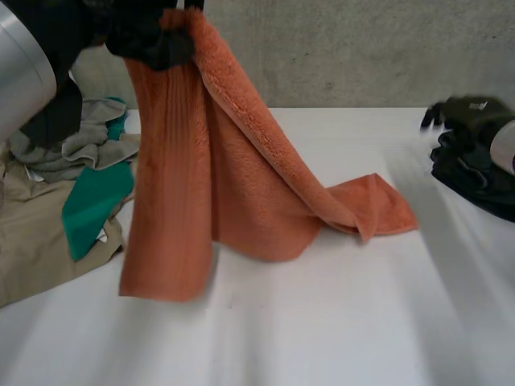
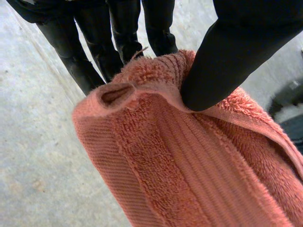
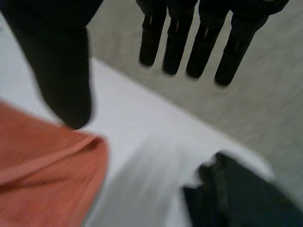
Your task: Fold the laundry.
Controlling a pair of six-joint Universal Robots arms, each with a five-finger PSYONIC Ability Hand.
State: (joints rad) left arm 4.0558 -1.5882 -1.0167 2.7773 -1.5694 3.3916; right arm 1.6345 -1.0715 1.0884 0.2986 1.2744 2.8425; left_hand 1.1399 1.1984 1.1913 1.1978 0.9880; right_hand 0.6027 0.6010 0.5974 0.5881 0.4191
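White tabletop (image 1: 322,338) under ribbed orange towel (image 1: 177,201), hanging upper left, pinched by left robot hand (image 1: 149,36); right robot hand (image 3: 61,66) spread.

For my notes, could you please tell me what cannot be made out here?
Head view: the left hand is cut off by the top edge.
Head view: the laundry pile sits partly behind the orange towel and left arm; piece count unclear.
Right wrist view: the dark garment is cut off.

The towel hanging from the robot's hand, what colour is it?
The towel is orange, clearest in the head view.
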